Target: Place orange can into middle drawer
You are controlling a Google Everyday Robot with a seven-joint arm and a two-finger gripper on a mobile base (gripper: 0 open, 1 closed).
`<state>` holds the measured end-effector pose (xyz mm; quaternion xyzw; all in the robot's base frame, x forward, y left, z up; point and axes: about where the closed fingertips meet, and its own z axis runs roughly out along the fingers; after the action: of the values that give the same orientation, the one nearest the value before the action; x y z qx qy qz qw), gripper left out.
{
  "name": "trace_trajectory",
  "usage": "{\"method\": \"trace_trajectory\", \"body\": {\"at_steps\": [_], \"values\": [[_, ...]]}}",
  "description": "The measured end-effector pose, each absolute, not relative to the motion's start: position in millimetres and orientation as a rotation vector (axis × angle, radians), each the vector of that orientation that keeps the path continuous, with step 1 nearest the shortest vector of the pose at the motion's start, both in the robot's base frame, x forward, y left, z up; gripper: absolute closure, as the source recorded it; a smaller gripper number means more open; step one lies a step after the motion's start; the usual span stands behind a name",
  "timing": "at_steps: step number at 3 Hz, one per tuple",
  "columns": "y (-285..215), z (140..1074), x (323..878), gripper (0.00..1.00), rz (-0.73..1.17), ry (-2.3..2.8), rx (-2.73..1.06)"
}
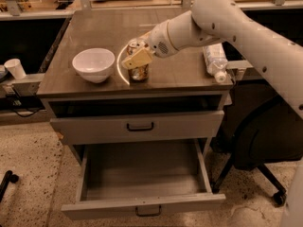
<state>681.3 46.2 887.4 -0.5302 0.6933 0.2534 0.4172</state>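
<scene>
The orange can (139,73) stands upright on the brown cabinet top (175,77), right of a white bowl. My gripper (135,59) is at the can, its tan part lying across the can's upper half and hiding it there; the silver top (135,44) shows behind. The arm reaches in from the upper right. The middle drawer (142,176) is pulled out wide open below, grey and empty inside, with its dark handle (148,211) at the front.
A white bowl (93,64) sits left of the can. A clear plastic bottle (214,59) lies at the top's right edge. The upper handled drawer (140,126) is closed. A black office chair (265,141) stands to the right. A white cup (15,68) is at far left.
</scene>
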Motion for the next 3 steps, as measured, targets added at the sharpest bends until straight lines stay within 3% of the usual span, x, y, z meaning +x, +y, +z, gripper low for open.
{"method": "trace_trajectory", "body": {"at_steps": [2,3], "values": [[40.8,884.4,670.4,0.85,0.735,1.676,-1.332],[40.2,892.7,613.0,1.00,0.703,1.555,-1.496]]}}
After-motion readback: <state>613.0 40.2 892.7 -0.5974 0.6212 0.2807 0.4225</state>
